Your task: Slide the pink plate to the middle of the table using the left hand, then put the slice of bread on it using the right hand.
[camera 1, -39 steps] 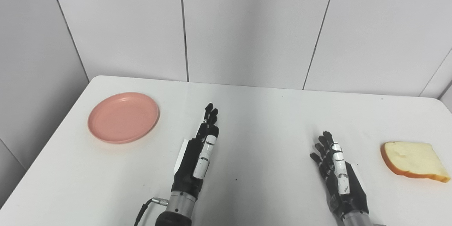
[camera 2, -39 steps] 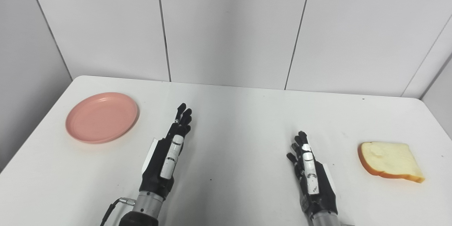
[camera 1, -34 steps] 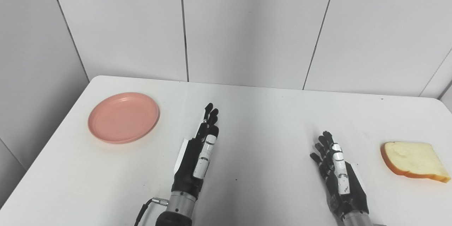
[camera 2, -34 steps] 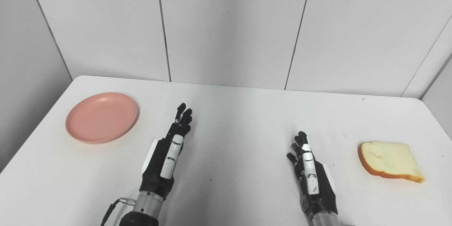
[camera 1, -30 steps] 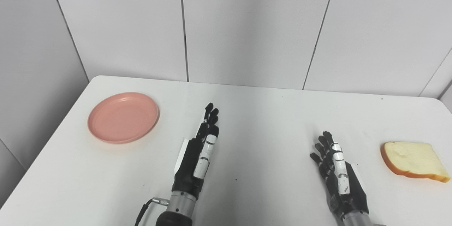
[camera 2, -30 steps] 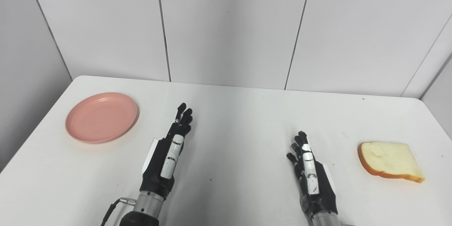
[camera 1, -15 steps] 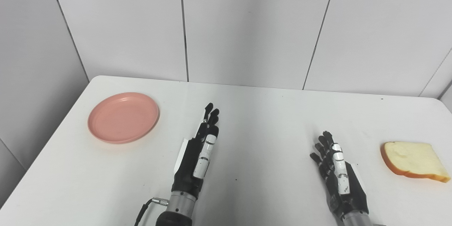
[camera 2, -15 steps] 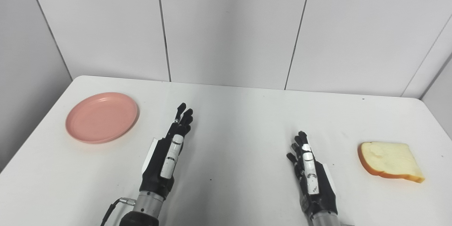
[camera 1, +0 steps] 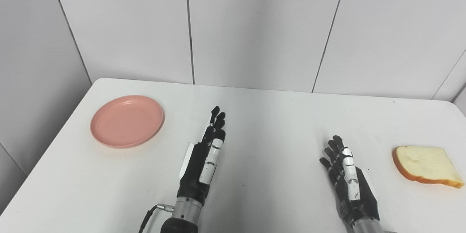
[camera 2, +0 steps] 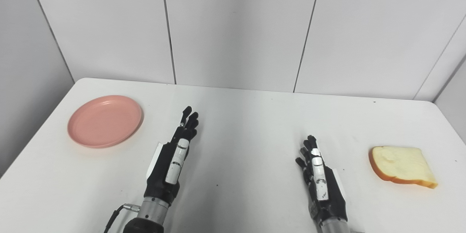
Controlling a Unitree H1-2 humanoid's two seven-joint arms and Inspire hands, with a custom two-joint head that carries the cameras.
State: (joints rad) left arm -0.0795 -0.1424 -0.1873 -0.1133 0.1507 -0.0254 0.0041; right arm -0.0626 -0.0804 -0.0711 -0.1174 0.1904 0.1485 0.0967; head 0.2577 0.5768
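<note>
- Pink plate (camera 1: 127, 121) lies flat at the white surface's (camera 1: 273, 123) far left, bare.
- Left hand (camera 1: 202, 161) sits right of the plate, apart from it, fingers (camera 1: 217, 117) straight and holding nothing.
- Right hand (camera 1: 348, 181) (thumb side up) has fingers spread, empty.
- Slice of bread (camera 1: 426, 166) lies flat at the far right, untouched.
</note>
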